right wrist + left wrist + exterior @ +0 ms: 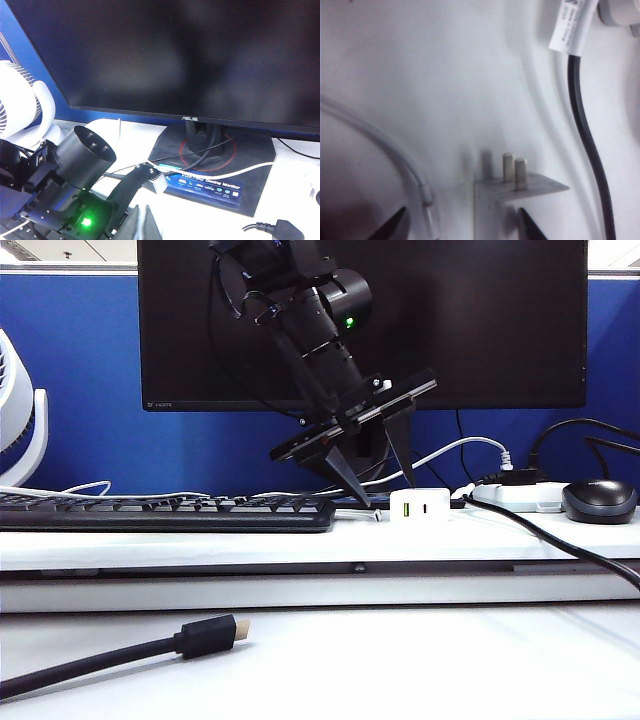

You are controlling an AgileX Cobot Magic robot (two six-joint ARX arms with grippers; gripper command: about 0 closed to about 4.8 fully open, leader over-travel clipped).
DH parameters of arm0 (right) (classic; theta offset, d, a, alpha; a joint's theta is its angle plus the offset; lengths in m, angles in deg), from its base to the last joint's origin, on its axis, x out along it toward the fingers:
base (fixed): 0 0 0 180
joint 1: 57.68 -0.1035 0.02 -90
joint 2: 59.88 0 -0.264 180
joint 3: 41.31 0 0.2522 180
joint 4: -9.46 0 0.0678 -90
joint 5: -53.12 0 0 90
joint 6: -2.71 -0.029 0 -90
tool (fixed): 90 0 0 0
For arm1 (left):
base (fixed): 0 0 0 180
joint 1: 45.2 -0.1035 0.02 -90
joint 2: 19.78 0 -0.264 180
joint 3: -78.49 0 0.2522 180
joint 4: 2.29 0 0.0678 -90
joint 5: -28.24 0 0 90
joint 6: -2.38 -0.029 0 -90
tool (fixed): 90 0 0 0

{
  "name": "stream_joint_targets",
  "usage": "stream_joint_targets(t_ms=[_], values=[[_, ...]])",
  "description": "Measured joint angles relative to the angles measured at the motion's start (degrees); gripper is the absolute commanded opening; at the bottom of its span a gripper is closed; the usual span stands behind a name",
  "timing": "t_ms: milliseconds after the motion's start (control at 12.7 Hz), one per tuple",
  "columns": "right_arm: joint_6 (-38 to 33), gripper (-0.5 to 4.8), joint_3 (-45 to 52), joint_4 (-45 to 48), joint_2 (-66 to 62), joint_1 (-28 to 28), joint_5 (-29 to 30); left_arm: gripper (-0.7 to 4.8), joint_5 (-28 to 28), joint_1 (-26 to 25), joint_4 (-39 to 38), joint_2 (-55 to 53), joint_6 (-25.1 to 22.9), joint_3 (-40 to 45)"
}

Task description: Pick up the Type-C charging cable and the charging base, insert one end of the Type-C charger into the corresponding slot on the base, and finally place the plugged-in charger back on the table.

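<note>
Nearest the exterior camera, a thick black cable with a gold-tipped plug [211, 635] lay on the lower level of the table [420, 665], in front of the charging base [420, 504], which sat on the raised shelf step with a keyboard [165, 512] to its left and a white power strip [520, 496] and black mouse [599, 500] to its right. The left gripper [382, 482] reached down at the charging base, fingers [532, 227] spread apart with one over it and the other off to one side and no grip to be seen, the prongs [515, 170] pointing away and the Type-C charging cable [395, 155] curving just beside it. Behind the charging base stood a dark monitor [190, 55]; the right gripper showed at the bottom of its own wrist view, jaws closed.
</note>
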Motion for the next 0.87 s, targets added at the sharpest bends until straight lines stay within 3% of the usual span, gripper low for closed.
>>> stream_joint_targets(t_ms=[315,866], values=[[0.00,-0.01,0.00,0.00,0.02,0.00,0.00,2.77,2.95,-0.17,-5.57,-0.77,-0.26,-1.73],[0.00,-0.01,0.00,0.00,0.22,0.02,0.00,2.41,5.46,1.68,-5.40,-1.16,-0.26,-2.97]])
